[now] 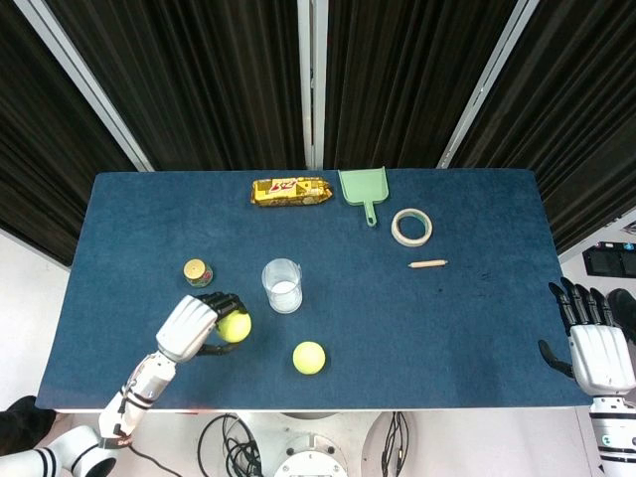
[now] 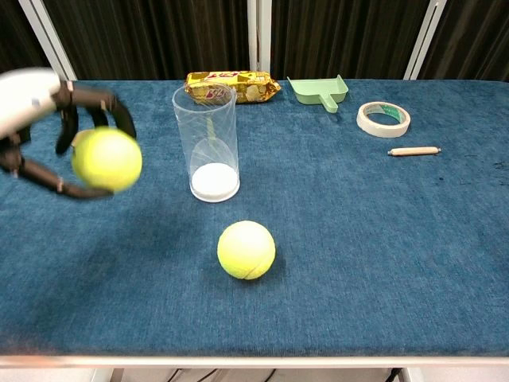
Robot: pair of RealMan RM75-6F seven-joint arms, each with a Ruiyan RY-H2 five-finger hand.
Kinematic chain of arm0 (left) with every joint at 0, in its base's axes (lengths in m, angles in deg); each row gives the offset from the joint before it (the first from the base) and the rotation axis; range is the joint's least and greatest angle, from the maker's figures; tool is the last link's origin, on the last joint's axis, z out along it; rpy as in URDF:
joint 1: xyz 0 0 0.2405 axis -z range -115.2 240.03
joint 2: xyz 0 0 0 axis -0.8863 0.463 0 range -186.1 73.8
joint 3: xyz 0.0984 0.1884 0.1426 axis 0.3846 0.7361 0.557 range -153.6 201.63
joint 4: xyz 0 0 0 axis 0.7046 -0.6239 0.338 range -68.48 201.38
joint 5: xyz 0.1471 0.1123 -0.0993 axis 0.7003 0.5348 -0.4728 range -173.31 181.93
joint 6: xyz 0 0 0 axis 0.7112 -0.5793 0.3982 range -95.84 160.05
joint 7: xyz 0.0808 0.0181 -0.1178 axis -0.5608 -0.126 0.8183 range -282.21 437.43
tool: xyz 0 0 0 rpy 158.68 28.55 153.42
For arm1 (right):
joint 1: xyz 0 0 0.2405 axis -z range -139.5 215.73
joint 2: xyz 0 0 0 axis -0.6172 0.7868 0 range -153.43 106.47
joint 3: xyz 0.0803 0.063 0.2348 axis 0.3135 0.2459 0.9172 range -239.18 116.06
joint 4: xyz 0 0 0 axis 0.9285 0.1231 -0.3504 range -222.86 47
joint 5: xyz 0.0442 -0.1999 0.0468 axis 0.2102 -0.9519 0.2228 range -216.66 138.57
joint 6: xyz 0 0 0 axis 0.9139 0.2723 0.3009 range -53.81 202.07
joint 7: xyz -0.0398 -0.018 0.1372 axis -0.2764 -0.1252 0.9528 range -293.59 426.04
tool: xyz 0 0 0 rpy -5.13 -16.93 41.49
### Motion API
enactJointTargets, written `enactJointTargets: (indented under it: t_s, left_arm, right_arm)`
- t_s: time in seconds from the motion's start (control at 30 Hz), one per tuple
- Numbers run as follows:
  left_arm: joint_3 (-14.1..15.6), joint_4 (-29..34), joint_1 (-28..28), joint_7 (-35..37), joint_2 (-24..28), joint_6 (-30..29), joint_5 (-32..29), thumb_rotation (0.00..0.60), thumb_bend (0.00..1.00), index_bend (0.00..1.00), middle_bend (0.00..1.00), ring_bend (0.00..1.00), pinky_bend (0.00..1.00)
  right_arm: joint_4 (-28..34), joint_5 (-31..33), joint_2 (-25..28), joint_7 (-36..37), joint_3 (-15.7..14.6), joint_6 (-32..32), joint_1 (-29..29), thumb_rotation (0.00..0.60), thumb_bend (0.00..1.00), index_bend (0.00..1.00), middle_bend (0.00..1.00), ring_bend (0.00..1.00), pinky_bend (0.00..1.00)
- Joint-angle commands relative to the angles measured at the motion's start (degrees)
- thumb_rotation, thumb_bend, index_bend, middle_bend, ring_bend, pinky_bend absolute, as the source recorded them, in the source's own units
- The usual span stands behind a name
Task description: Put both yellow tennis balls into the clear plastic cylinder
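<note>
My left hand (image 2: 48,131) holds the first yellow tennis ball (image 2: 106,158) with fingers curled around it, above the tabletop (image 2: 358,239), so next I must carry it over the open mouth of the clear plastic cylinder (image 2: 207,139).

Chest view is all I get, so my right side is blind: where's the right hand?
Observer: Head view shows the right hand beside the table's right edge, fingers apart, holding nothing.
Operator: Is the ball over the cylinder yet?
Observer: No. From above, the held tennis ball in the left hand is left of the clear cylinder and nearer the robot.
Operator: Anything hidden behind that hand?
Observer: A small jar, standing apart from it.
</note>
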Motion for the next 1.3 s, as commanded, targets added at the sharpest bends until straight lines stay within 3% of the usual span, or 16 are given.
enactJointTargets:
  t_s: [0.03,0.33,0.87,1.13,1.3]
  left_arm:
    - [-4.6,3.73,2.62,-0.75,2.02,0.41,-3.11,0.6,0.2,0.54,0.51,0.47,0.69]
    - [-10.64,1.15,8.64,-0.69,-1.13,5.82,-10.26,0.6,0.2,0.54,0.51,0.47,0.69]
    - [-11.11,-1.66,13.22,-1.77,-5.06,8.7,-13.69,0.6,0.2,0.52,0.5,0.46,0.68]
    - [-10.03,-2.83,13.9,1.11,-5.21,8.52,-13.08,0.6,0.19,0.33,0.4,0.42,0.64]
    - [-9.23,-1.98,14.43,2.1,-4.29,10.21,-13.75,0.6,0.14,0.12,0.22,0.26,0.53]
  right_arm:
    - [0.07,-0.05,-0.08,-0.17,-0.05,0.04,-0.02,0.6,0.25,0.0,0.0,0.0,0.0]
    - [0.81,0.0,0.2,-0.8,0.21,0.07,-0.24,0.6,0.25,0.0,0.0,0.0,0.0]
    - [0.34,0.63,0.34,0.25,0.34,0.67,-0.43,0.6,0.25,0.0,0.0,0.0,0.0]
    - [0.26,0.56,0.36,0.42,0.37,0.8,-0.57,0.6,0.25,0.0,0.0,0.0,0.0]
    - [0.33,0.62,0.35,0.31,0.28,0.86,-0.54,0.6,0.25,0.0,0.0,0.0,0.0]
